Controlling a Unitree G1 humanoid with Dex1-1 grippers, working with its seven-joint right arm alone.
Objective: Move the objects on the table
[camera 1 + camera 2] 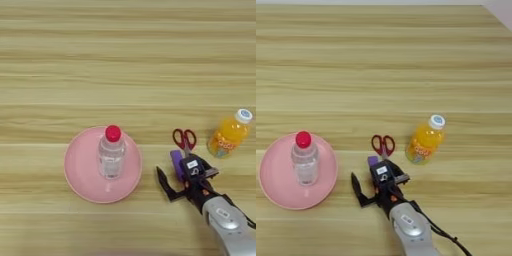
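My right gripper reaches in from the bottom right, open, its two black fingers spread wide. The left finger rests low over bare table. A small purple block lies at the gripper's far side, partly hidden by the gripper's body, and I cannot tell whether they touch. Just beyond the block lie red-handled scissors, handles toward the far side. To their right an orange juice bottle with a white cap stands upright on the wood.
A pink plate sits to the left of the gripper, with a clear water bottle with a red cap standing on it. The table's far right corner shows in the right eye view.
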